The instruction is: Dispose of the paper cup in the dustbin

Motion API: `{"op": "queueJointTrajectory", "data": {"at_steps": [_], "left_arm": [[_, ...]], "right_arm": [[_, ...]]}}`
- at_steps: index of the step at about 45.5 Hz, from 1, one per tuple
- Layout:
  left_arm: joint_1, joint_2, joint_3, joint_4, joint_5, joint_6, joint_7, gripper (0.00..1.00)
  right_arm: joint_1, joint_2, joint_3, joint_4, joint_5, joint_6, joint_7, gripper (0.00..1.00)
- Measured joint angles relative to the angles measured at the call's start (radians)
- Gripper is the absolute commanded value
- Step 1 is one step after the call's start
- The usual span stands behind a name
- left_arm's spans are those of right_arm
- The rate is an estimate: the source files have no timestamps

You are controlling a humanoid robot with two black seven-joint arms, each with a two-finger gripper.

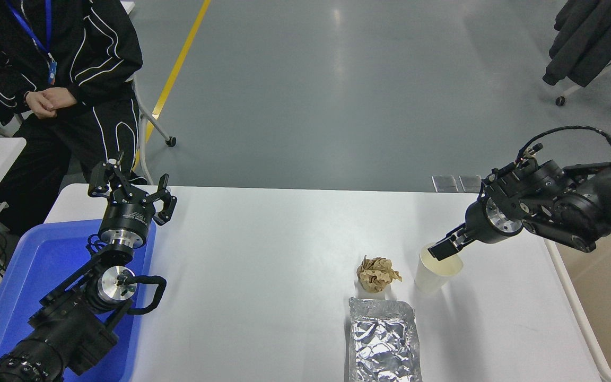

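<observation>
**Cup at right jaws, bin to the right**

The paper cup [437,269] stands upright on the tabletop [263,249], mouth up, just right of a crumpled paper ball [376,274]. The right gripper [442,249] reaches in from the right; its jaws sit at the cup's rim, open and not yet gripping it. The dustbin [594,329] lies off the right edge. The left gripper [131,188] is parked, jaws spread.

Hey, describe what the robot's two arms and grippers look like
Both arms are black with silver metal rings at the joints. The left gripper has chunky, curved black fingers; a black cable loops beside its arm. The right gripper has slim black fingers, a thin black cable arching over its wrist.
</observation>
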Motion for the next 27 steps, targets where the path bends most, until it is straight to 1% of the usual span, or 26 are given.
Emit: {"op": "queueJointTrajectory", "data": {"at_steps": [8,10,13,15,22,27], "left_arm": [[0.000,0.000,0.000,0.000,0.000,0.000,0.000,1.00],[0.000,0.000,0.000,0.000,0.000,0.000,0.000,1.00],[0.000,0.000,0.000,0.000,0.000,0.000,0.000,1.00],[0.000,0.000,0.000,0.000,0.000,0.000,0.000,1.00],[0.000,0.000,0.000,0.000,0.000,0.000,0.000,1.00],[0.000,0.000,0.000,0.000,0.000,0.000,0.000,1.00]], "right_arm": [[-0.027,0.004,-0.002,-0.012,-0.001,-0.017,0.000,0.89],[-0.033,0.005,-0.003,-0.014,-0.001,-0.021,0.000,0.84],[-0.041,0.006,-0.004,-0.016,-0.001,-0.027,0.000,0.80],[-0.045,0.007,-0.004,-0.019,-0.001,-0.032,0.000,0.73],[-0.061,0.013,-0.003,-0.040,0.001,-0.044,0.000,0.41],[-0.068,0.017,-0.002,-0.056,0.003,-0.048,0.000,0.30]]}}
